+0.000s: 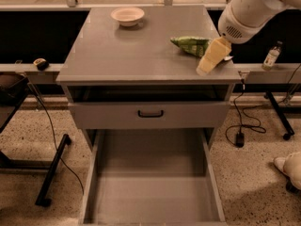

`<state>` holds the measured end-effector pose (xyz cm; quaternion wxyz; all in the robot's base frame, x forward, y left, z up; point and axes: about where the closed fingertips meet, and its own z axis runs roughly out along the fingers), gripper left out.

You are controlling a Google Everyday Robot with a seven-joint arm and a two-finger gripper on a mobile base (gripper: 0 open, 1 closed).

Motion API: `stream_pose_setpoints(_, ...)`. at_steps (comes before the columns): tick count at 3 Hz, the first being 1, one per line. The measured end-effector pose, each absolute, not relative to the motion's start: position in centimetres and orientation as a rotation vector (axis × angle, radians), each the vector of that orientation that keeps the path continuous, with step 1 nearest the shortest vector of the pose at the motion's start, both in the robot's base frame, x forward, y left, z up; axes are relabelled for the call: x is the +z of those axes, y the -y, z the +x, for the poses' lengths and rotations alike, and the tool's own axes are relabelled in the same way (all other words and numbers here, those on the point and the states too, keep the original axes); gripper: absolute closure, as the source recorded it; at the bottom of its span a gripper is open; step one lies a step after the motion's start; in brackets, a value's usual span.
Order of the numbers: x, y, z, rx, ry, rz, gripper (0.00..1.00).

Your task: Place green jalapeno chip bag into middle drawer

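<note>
The green jalapeno chip bag (190,45) lies on the right side of the gray cabinet top (127,55). My gripper (210,59) hangs from the white arm (249,8) at the top right. It sits just right of and in front of the bag, well above the cabinet top near its right edge. The middle drawer (153,192) is pulled out wide below, its flat gray floor bare. Above it is a gray drawer front with a black handle (150,113), standing slightly out.
A pale round bowl (127,16) sits at the back of the cabinet top. A small bottle (271,55) stands on the ledge at right. A black stand (51,168) and cables (237,126) lie on the speckled floor beside the cabinet.
</note>
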<state>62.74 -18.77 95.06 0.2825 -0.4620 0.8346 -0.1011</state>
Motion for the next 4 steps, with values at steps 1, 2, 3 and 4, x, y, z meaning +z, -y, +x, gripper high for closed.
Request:
stream_pose_setpoints(1, 95.7, 20.3, 65.8, -0.368, -2.205, -1.089, 0.0)
stream_pose_setpoints(2, 96.8, 20.7, 66.9, -0.377, -2.191, -0.968, 0.0)
stream_pose_setpoints(3, 96.7, 20.7, 66.9, -0.375, -2.194, -0.968, 0.0)
stream_pose_setpoints(4, 95.8, 20.0, 67.7, -0.307, -2.239, -0.933, 0.0)
